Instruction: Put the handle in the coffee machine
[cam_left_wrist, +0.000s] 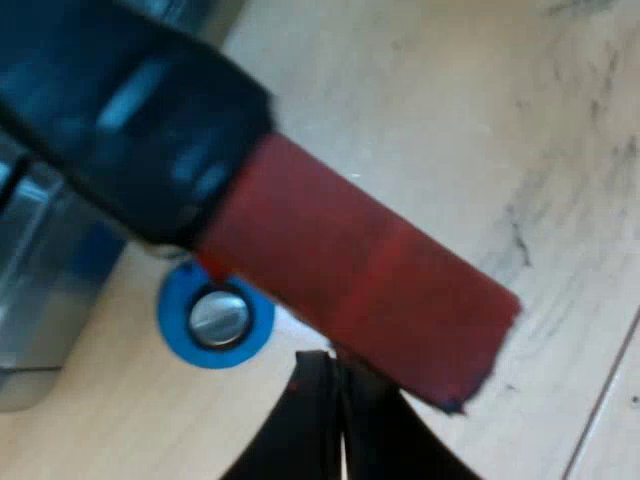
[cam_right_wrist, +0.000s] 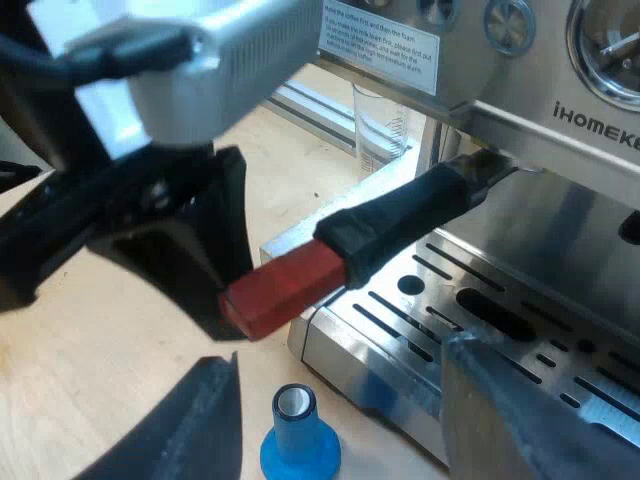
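The holder's dark handle (cam_right_wrist: 410, 215) juts out from under the espresso machine's (cam_right_wrist: 560, 120) front, its metal head hidden there. Its red end (cam_right_wrist: 285, 288) points away from the machine, over the drip tray's corner. My left gripper (cam_left_wrist: 336, 372) is shut, with its fingers (cam_left_wrist: 300, 420) pressed together against the side of the red end (cam_left_wrist: 360, 290) rather than around it. From the right wrist view my left gripper (cam_right_wrist: 215, 265) sits at the red tip. My right gripper (cam_right_wrist: 340, 360) stands open above the drip tray's edge, holding nothing.
A blue tamper (cam_right_wrist: 298, 440) stands on the wooden table beside the drip tray (cam_right_wrist: 500, 330), below the red end; it is the blue tamper (cam_left_wrist: 215, 318) under the handle. A measuring glass (cam_right_wrist: 380, 120) stands beside the machine.
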